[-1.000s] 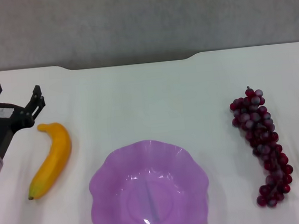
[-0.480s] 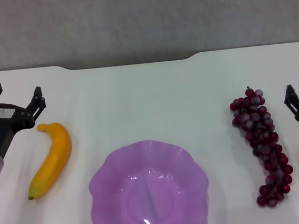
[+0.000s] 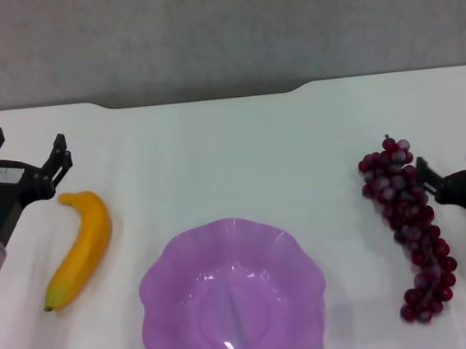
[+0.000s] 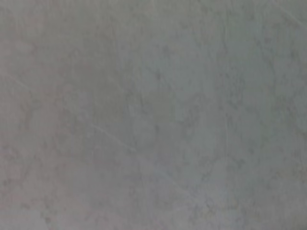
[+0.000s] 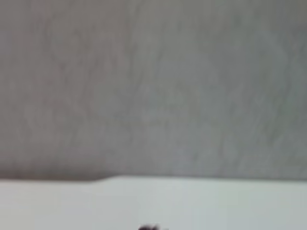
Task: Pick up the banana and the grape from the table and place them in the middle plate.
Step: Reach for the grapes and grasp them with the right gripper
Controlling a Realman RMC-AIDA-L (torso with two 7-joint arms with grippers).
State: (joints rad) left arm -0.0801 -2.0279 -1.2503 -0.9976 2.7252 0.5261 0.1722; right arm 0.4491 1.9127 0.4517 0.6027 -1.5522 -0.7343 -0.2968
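The yellow-orange banana (image 3: 79, 247) lies on the white table (image 3: 215, 156) at the left. The bunch of dark red grapes (image 3: 407, 224) lies at the right. The purple scalloped plate (image 3: 156, 273) stands empty at the front middle. My left gripper (image 3: 28, 145) is open and empty, just beyond the banana's far end. My right gripper (image 3: 451, 168) is open, right beside the upper part of the grape bunch, one finger close to the grapes. The right wrist view shows a dark speck (image 5: 151, 227) at its edge, too small to identify. The left wrist view shows only grey wall.
A grey wall (image 3: 219, 27) rises behind the table's far edge, which has a shallow notch (image 3: 201, 97). White tabletop lies between the plate and both fruits.
My right gripper has moved left from the table's right edge to the side of the grape bunch. The left gripper, banana, grapes and plate have not moved.
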